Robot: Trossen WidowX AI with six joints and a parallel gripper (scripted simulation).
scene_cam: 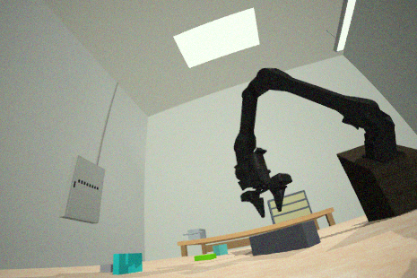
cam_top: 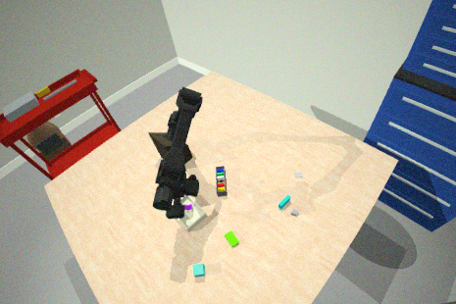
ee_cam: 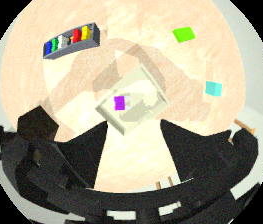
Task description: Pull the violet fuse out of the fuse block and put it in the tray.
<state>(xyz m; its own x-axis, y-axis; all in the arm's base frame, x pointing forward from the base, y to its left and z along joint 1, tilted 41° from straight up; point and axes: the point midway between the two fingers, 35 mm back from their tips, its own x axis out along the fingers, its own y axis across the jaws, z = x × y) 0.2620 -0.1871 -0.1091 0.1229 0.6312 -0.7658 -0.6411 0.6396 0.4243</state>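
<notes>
The violet fuse (cam_top: 188, 207) (ee_cam: 119, 103) lies inside the pale tray (cam_top: 196, 219) (ee_cam: 148, 113) (scene_cam: 283, 238), free of the fingers. My gripper (cam_top: 177, 208) (scene_cam: 269, 211) (ee_cam: 134, 123) is open and hangs a little above the tray, with nothing between its fingers. The dark fuse block (cam_top: 221, 180) (ee_cam: 70, 42) with its row of coloured fuses stands on the table beside the tray, apart from the gripper and the arm.
A green block (cam_top: 231, 238) (ee_cam: 183, 34), a cyan block (cam_top: 198, 270) (ee_cam: 212, 87), a teal bar (cam_top: 284, 201) and two small grey cubes (cam_top: 298, 175) (cam_top: 294, 212) lie on the table. A red cart (cam_top: 48, 118) and a blue cabinet (cam_top: 426, 123) stand off the table.
</notes>
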